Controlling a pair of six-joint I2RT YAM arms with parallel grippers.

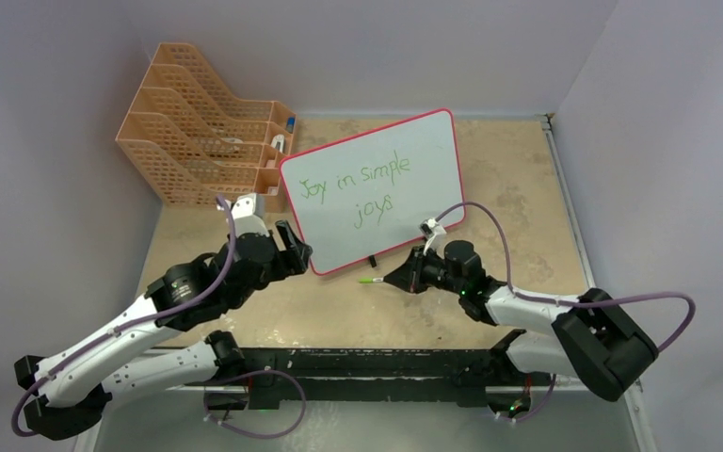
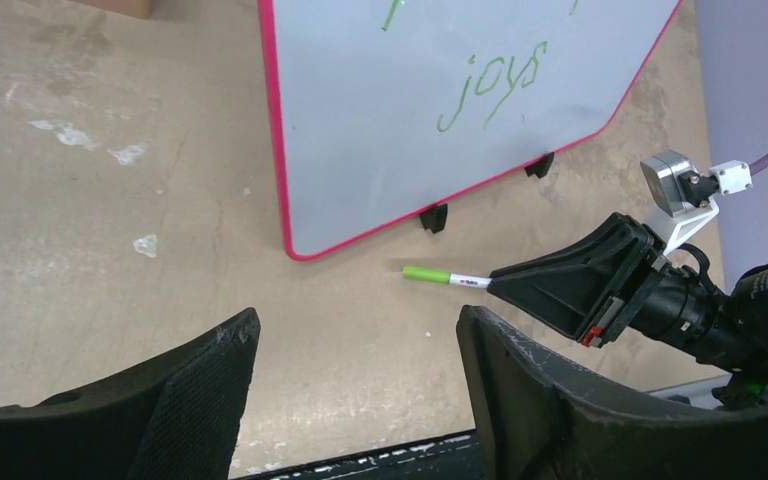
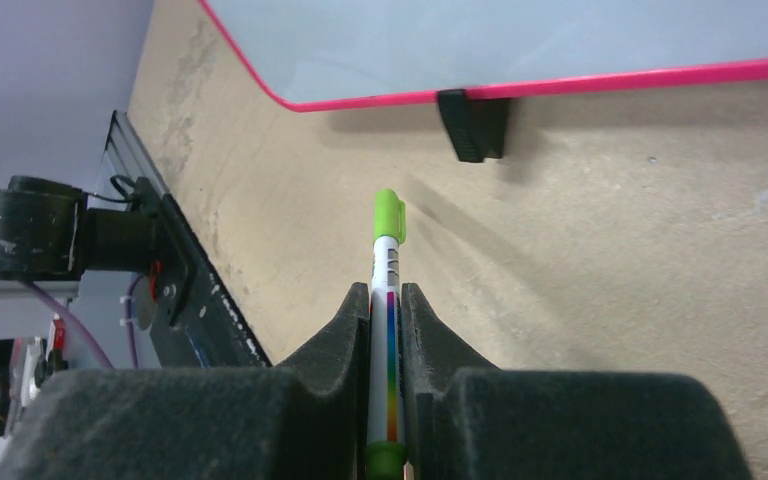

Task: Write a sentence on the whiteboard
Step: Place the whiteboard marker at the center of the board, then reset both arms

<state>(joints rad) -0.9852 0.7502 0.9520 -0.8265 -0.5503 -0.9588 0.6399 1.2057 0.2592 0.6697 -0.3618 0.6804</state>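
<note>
The whiteboard (image 1: 405,151) with its pink-red frame stands tilted on the tan table. The sentence (image 1: 358,184) "Joy in simple joys" is on it in green, in two lines. In the left wrist view only "joys" (image 2: 490,85) shows fully on the board (image 2: 380,150). My right gripper (image 1: 401,278) is shut on a white marker with a green cap (image 1: 371,280), held low over the table just in front of the board's lower edge. The marker (image 3: 388,235) points toward the board edge (image 3: 560,80). My left gripper (image 1: 297,247) is open and empty beside the board's lower left corner.
An orange slotted file organizer (image 1: 198,132) stands at the back left with small items in its end pockets. The board rests on small black feet (image 3: 473,125). A black base rail (image 1: 377,363) runs along the near edge. Purple-grey walls close in on the left, back and right.
</note>
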